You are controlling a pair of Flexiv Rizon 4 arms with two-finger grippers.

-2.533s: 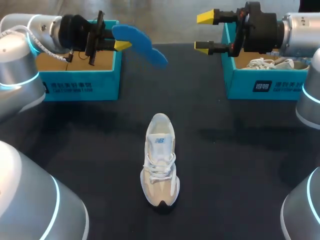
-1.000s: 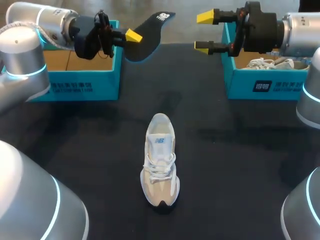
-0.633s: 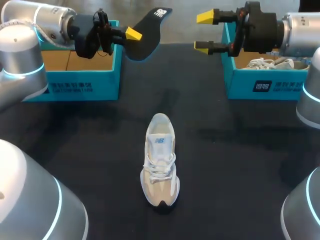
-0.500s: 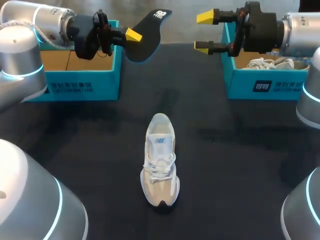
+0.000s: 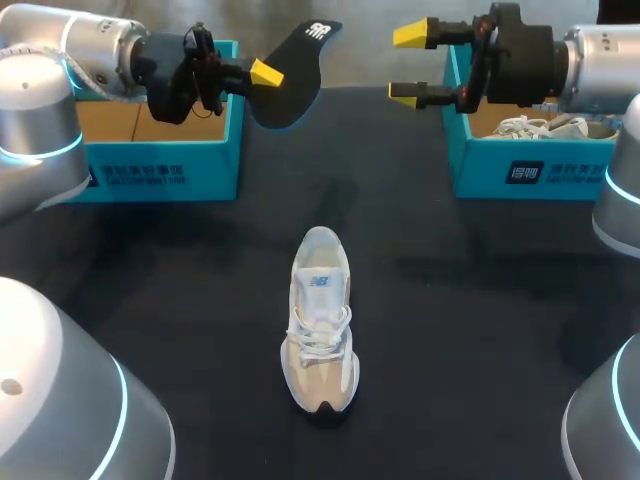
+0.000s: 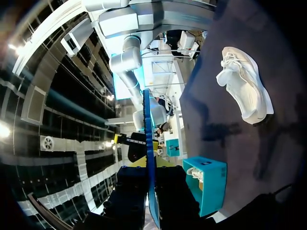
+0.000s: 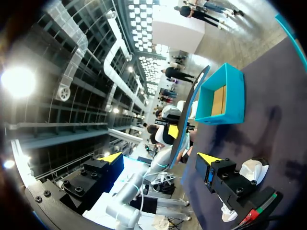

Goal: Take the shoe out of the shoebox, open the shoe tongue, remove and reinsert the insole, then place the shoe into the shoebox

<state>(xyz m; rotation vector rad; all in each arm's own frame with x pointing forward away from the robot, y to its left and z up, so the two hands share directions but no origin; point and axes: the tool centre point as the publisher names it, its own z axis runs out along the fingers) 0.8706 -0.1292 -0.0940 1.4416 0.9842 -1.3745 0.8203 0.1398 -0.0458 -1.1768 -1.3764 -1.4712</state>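
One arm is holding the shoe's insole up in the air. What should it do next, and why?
Probably lower the insole toward the shoe and aim it at the opening. The left tool grips the insole in the air, well away from the shoe on the table, and the right tool is open and empty.

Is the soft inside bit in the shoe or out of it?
Out. The left gripper holds the insole up in the air, away from the shoe, which sits alone on the table.
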